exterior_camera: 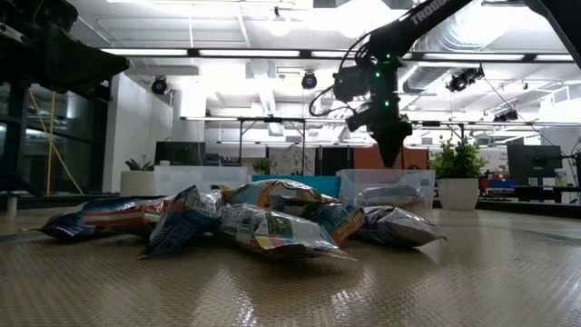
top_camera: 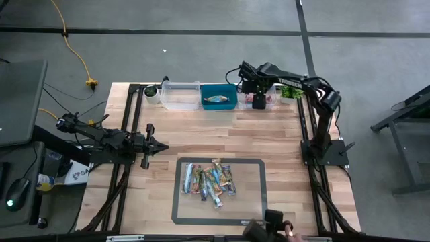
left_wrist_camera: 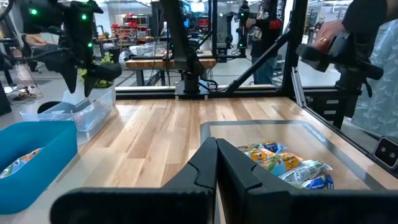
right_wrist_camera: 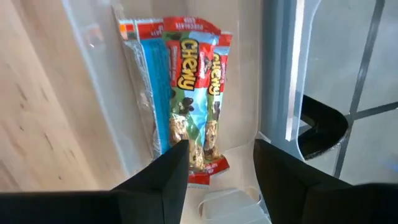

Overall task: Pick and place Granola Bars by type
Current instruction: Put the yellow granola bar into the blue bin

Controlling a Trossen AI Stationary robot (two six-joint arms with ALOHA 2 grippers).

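Note:
A pile of granola bars (top_camera: 208,180) in blue, teal and orange wrappers lies on the dark-edged mat (top_camera: 252,202) near the table's front. One bar (top_camera: 216,99) lies in the blue bin (top_camera: 232,89). Three red-ended bars (right_wrist_camera: 186,93) lie side by side on the floor of the clear bin (top_camera: 271,99) at the far right. My right gripper (right_wrist_camera: 221,149) hangs open just above them, pointing steeply down, with nothing between its fingers. My left gripper (top_camera: 161,146) waits shut and level at the table's left.
Another clear bin (top_camera: 180,95) stands left of the blue one. Potted plants (top_camera: 153,93) (top_camera: 290,93) flank the row of bins. Bare wood lies between bins and mat. A person's hand with a device (top_camera: 279,227) shows at the near edge.

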